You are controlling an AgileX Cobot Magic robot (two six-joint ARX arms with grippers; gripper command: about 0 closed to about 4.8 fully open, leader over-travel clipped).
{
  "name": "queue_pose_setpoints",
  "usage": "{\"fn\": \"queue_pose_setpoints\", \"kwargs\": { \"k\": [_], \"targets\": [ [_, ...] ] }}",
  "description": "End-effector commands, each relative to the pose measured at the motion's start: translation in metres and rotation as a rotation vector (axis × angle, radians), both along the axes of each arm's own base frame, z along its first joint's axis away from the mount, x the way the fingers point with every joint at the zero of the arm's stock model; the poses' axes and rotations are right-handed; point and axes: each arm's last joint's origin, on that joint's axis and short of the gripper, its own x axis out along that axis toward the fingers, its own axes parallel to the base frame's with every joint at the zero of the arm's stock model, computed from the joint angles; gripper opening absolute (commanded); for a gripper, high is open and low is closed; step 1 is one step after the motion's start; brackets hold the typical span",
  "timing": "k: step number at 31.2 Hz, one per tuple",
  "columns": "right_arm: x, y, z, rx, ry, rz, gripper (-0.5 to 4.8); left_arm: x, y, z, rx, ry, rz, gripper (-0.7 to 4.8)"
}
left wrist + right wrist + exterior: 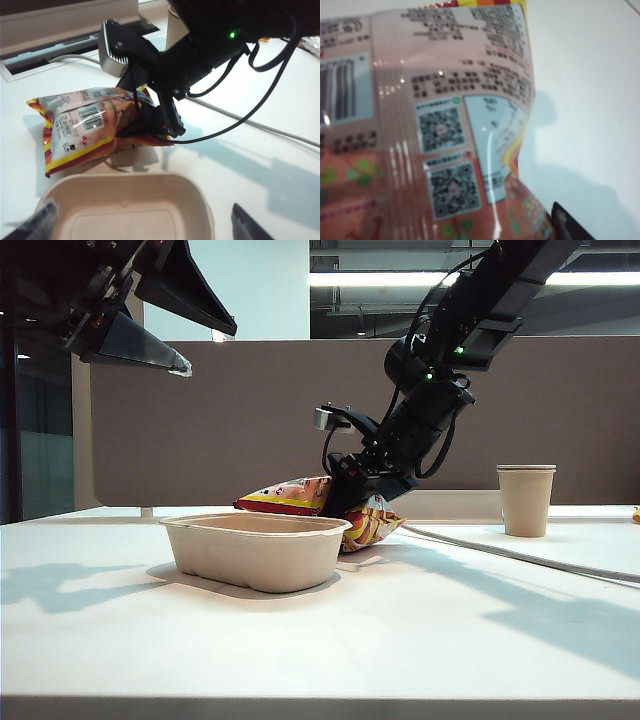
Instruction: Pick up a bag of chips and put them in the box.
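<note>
Exterior view: right pincer [362, 502] is down on the bag of chips [300, 496], which lies on the white table [420, 640] just behind the box [257, 550], at its far right side. The bag's right end [372, 525] pokes out past the box corner. The black arm comes in from upper right, steeply angled, its tip planted on the bag's right half.

Left wrist view shows it better: the right pincer's black fingers [170, 117] straddle the bag's [85, 125] near end, one finger lying along its side and pressing into the foil. The jaws read spread wide around the bag. Can't tell whether they're actually pinching it; the bag sits on the table, not lifted.

Right wrist view: the bag's back panel [435, 130] fills about the left two-thirds of the frame, with codes and printed text in close-up. One dark fingertip [567, 222] is visible at the edge, just beside the bag's lower corner. So the bag is right between and under the jaws.

Left pincer [150, 320] hangs high at top left in the exterior view, well apart from the bag and the box, jaws splayed, nothing in them. Its fingertips [247, 222] frame the box [130, 205] from above in its own camera. Box has nothing in it.

Tan paper cup [526, 499] stands upright far right on the table, well apart. A cable [520, 555] runs across the table between the cup and the bag.
</note>
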Motion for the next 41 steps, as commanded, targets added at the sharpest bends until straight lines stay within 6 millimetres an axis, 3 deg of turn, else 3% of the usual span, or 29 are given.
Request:
{"fn": "queue_pose_setpoints", "kwargs": {
  "k": [1, 4, 7, 9, 19, 27, 35, 41],
  "targets": [
    [0.0, 0.0, 0.0, 0.003, 0.012, -0.006, 4.79, 0.0, -0.001, 0.004, -0.008, -0.02, -0.008, 4.79],
    [0.0, 0.0, 0.001, 0.004, 0.007, -0.006, 4.79, 0.0, -0.001, 0.004, -0.008, -0.019, -0.009, 4.79],
    [0.0, 0.0, 0.0, 0.002, 0.008, -0.01, 3.77, 0.0, -0.001, 0.004, -0.009, -0.018, -0.012, 4.79],
    [0.0, 0.0, 0.001, 0.005, 0.005, -0.011, 3.55, 0.0, -0.001, 0.004, -0.009, -0.018, -0.012, 4.79],
    [0.003, 0.001, 0.013, 0.018, -0.01, -0.052, 3.44, 0.0, -0.001, 0.004, -0.011, -0.021, -0.016, 4.79],
    [0.005, 0.003, 0.055, 0.087, -0.019, -0.069, 3.32, -0.002, -0.001, 0.007, -0.022, -0.034, -0.031, 4.79],
    [-0.018, -0.004, 0.097, 0.161, 0.111, -0.076, 3.32, -0.005, 0.001, 0.02, -0.035, -0.08, -0.029, 4.79],
    [-0.043, 0.002, 0.104, 0.162, 0.284, -0.036, 3.33, -0.014, 0.004, 0.033, -0.051, -0.135, -0.024, 4.79]
  ]
}}
